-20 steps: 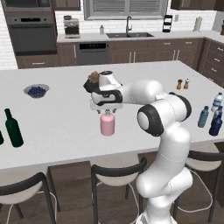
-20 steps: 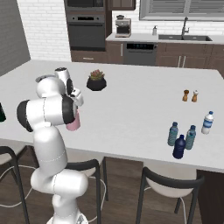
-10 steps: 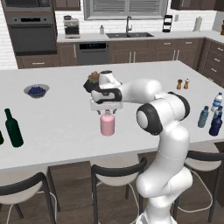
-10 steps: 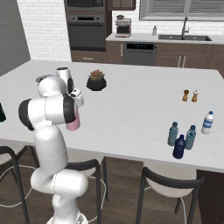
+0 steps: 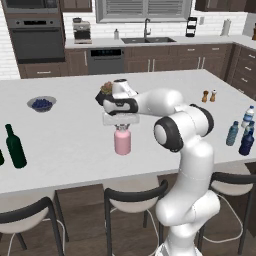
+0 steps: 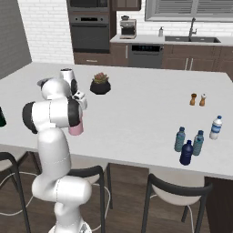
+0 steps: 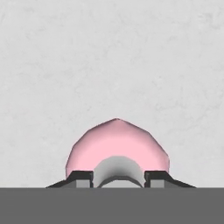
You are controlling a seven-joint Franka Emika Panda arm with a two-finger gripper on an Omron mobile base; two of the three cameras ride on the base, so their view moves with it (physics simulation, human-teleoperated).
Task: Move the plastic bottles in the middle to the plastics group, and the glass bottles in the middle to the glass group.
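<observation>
Near the potted plant, mid-surface: jaws, open a moment ago, now closed on the neck of the upright pink bottle; green bottle far leftward awaits it.

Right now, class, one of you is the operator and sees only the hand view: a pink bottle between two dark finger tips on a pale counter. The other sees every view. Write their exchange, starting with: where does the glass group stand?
Observer: A tall green bottle stands near the left end of the island counter, well apart from the pink bottle.
Operator: What else is on that side?
Observer: A bowl of blueberries sits further back than the green bottle.
Operator: And the plastics?
Observer: The plastics group is a cluster of blue and clear bottles at the opposite, right end.
</observation>
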